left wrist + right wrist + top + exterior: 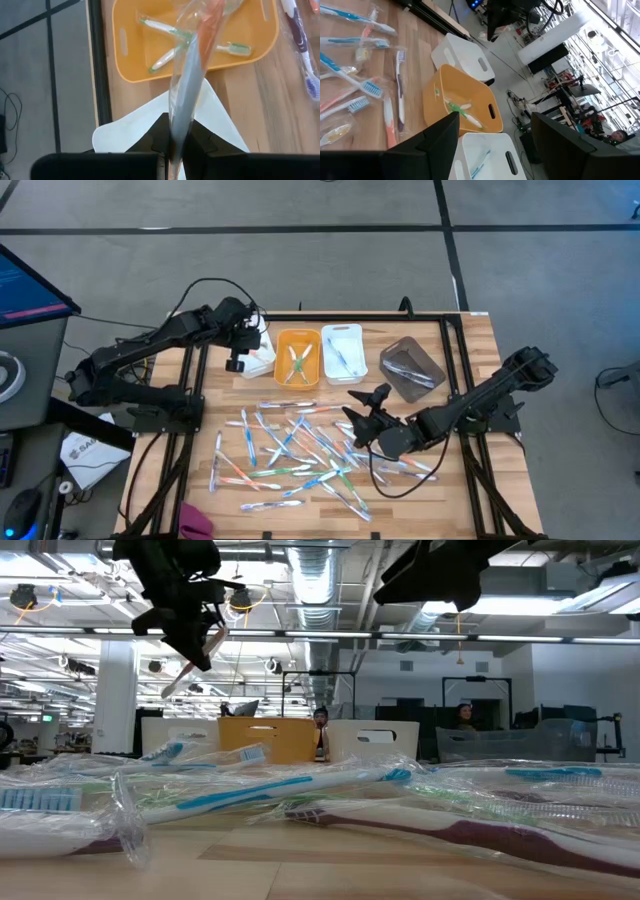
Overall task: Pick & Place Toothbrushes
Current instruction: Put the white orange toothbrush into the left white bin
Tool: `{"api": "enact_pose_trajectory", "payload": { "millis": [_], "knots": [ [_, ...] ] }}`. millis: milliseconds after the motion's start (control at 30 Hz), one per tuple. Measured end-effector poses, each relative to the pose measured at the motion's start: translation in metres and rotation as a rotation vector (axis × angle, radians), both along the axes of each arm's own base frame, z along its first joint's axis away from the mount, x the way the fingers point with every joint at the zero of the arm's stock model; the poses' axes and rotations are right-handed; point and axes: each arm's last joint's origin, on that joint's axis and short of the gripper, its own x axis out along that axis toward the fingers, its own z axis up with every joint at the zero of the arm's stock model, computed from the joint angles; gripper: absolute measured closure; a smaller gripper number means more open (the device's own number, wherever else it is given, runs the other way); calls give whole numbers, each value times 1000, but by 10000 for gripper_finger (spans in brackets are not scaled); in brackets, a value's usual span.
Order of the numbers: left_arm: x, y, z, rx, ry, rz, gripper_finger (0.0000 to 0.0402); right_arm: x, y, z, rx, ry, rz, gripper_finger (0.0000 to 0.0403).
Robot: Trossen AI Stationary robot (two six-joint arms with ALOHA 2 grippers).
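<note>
Two arms share this table. Farthest left, the left gripper (238, 352) hangs above a white bin (212, 107) just beside the yellow bin (297, 356), its fingers pressed together on a wrapped orange toothbrush (192, 70) that dangles tip-down in its clear sleeve. The hold looks to be on the brush's body, which sticks out past the fingers on both sides. Since it hangs over the left side of the white bin, a release here might drop it across the rim.

The yellow bin already holds a few green brushes (165, 42). Next right stands a second white bin (342, 353) with one blue brush inside, then a grey bin (411, 368).

Below them lies the heap of loose toothbrushes (290, 450), many crossed and overlapping in crinkled wrappers. The right gripper (362, 412) hovers at the heap's right edge, fingers spread and holding nothing. Closing there would catch nothing, as the fingers are well above the pile and point nearly sideways.
</note>
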Motion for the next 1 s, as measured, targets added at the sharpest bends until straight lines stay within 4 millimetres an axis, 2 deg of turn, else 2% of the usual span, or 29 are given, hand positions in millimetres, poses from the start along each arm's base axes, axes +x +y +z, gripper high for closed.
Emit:
{"api": "enact_pose_trajectory", "payload": {
  "millis": [433,700,1000],
  "knots": [
    [1,0,-1,27,11,-42,384,0,0,0,3,-1,2,163],
    [-1,0,-21,35,67,-116,384,0,0,0,19,-2,17,163],
    [5,4,-32,36,91,-157,381,2,-3,-1,31,7,32,163]
  ]
}}
